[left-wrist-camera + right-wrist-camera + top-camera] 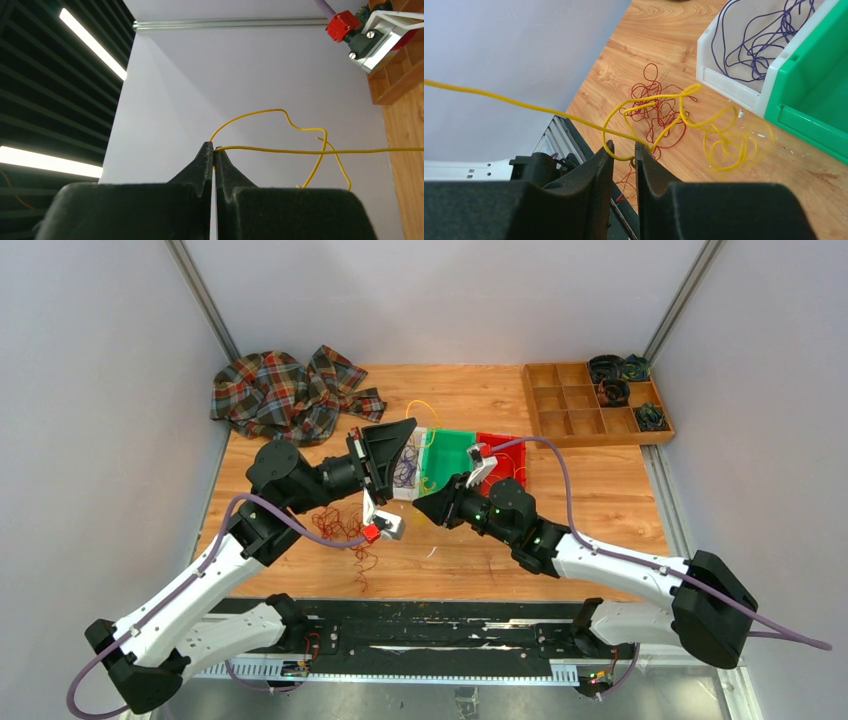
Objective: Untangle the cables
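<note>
A plaid cloth [290, 395] lies bunched at the far left corner of the worktop [600, 510], well apart from the work and out of the arms' way. The left gripper [214, 150] is raised off the wood with its jaws pressed together, pinching one strand of the yellow cable [280, 149]. This looks like an anchor grip, holding one end up and taut so the rest can be drawn free.

Below it, toward the near edge left of centre, the dark red cables [644, 92] lie in a loose tangle on the wood, with loops of the yellow one hanging in the air to their right. The two colours are already parted.

The right gripper [623, 150] is raised off the wood, to the right of the red tangle. Its jaws stand a narrow gap apart with the yellow strand running between them, not pinched as far as the wrist view shows.

At mid-worktop, the purple cables [759, 45] sit alone in a white bin [729, 82], probably sorted already. A green bin [809, 75] touches it, apparently bare inside. A wooden compartment tray [600, 439] fills the far right corner.
</note>
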Robot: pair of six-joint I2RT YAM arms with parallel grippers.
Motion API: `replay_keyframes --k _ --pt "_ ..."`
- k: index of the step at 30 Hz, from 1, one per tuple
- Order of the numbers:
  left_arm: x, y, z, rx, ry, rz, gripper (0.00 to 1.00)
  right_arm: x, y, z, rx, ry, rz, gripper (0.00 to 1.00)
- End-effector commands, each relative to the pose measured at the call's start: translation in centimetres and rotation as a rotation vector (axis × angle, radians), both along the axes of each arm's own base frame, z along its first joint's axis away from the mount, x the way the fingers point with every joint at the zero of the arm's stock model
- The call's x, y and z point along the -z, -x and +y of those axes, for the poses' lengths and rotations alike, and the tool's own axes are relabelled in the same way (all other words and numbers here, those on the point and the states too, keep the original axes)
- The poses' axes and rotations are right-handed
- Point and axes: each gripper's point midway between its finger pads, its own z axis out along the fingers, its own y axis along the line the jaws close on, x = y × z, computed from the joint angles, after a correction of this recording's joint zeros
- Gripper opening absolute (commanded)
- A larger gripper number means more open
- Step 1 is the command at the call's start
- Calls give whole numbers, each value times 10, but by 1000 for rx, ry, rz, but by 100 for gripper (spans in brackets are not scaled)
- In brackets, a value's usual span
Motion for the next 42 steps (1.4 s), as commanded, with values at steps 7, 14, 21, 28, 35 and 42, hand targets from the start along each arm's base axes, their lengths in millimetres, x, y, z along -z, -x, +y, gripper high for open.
replay_keyframes --k 7,14,21,28,35,42 --pt "-62 10 13 -24 104 -115 1 46 7 -12 37 70 76 18" --pt "-79 12 16 -37 115 -162 1 75 13 -27 42 185 112 24" --pt "-87 12 18 -51 118 -193 1 71 9 -47 92 272 67 44" --pt "-85 14 18 -48 111 -204 1 8 9 -62 95 246 -113 50" --pt "-86 16 15 -30 103 -215 1 -67 20 -60 16 99 -408 54" --pt "-86 16 15 -29 102 -218 1 -125 34 -26 -142 24 -597 54"
